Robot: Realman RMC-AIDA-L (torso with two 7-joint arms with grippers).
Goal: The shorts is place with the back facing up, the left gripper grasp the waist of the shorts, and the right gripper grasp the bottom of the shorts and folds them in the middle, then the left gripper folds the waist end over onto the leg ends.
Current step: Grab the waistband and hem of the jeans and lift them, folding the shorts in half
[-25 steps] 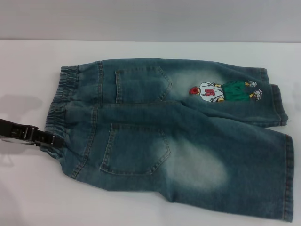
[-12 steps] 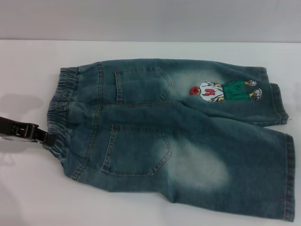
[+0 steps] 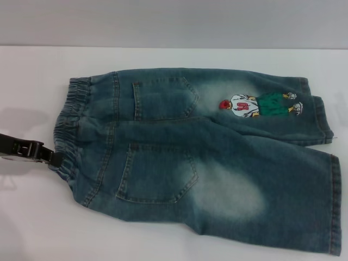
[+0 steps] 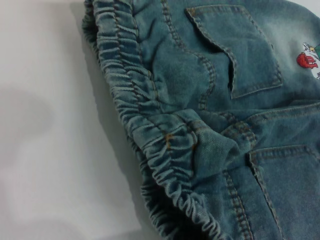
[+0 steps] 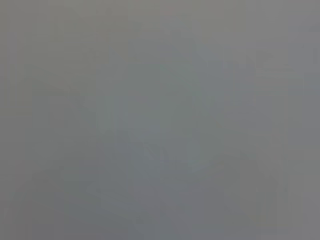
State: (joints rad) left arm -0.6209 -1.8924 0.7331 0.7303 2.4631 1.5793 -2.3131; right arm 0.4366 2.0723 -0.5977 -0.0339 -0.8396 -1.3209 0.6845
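The shorts (image 3: 206,163) lie flat on the white table (image 3: 32,223), back up, both patch pockets showing. Their ruffled elastic waist (image 3: 69,125) is at the left. The bottom of the shorts, the leg ends (image 3: 334,204), point right, and the far leg carries a cartoon figure patch (image 3: 260,105). My left gripper (image 3: 56,159) reaches in from the left edge and meets the near part of the waist. The left wrist view shows the waist (image 4: 150,135) close up, both back pockets (image 4: 235,45) and a bit of the patch (image 4: 307,59). The right gripper is out of view; its wrist view is plain grey.
White table surface runs around the shorts on the left, front and back. A grey wall (image 3: 174,22) rises behind the table's far edge. The near leg's hem comes close to the right border of the head view.
The left gripper has closed on the waist's edge. The shorts lie almost as before.
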